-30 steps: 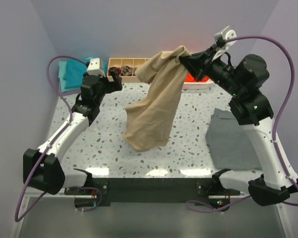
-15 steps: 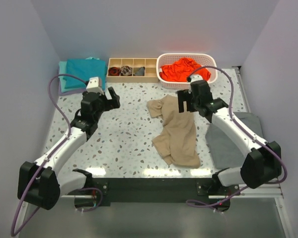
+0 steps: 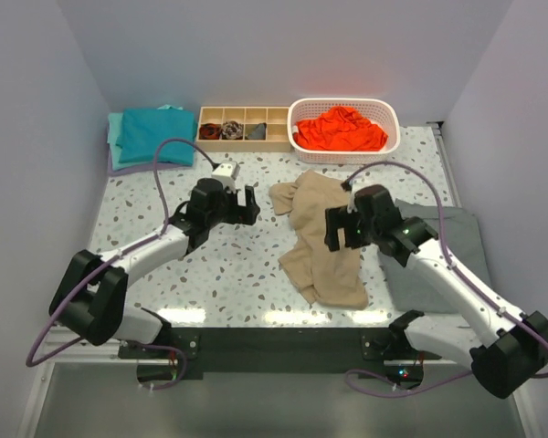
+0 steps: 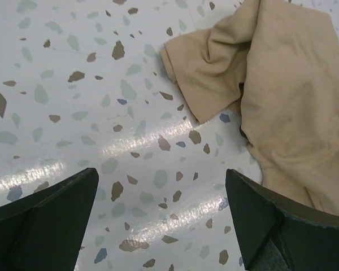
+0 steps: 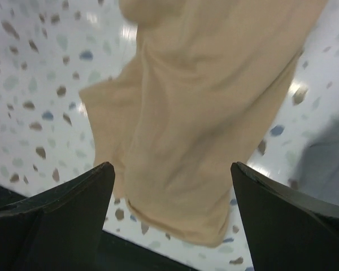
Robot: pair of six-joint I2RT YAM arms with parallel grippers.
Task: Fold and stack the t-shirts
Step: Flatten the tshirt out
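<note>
Tan t-shirt (image 3: pixel 321 246) crumpled on counter (image 3: pixel 237 274). Left fingers (image 4: pixel 42 220) spread beside it; right fingers (image 5: pixel 51 217) spread above it, empty.

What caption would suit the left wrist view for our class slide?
Open left fingers hover over the speckled table, a crumpled tan t-shirt lying just ahead.

This is looking like a robotics lab test cell. Plain pale lilac walls (image 3: pixel 36 91) are boxing in a white terrazzo-patterned tabletop (image 3: pixel 237 265). Two white-and-black robot arms (image 3: pixel 142 251) are standing bolted to a black base plate (image 3: pixel 274 345) at 6 o'clock, trailing purple cables (image 3: pixel 393 164). Laundry props are sitting opposite: folded teal cotton t-shirts (image 3: pixel 151 132) at 11 o'clock, a compartmented wooden tray (image 3: pixel 242 145) at 12, a white plastic lattice basket (image 3: pixel 342 156) at 1.
</note>
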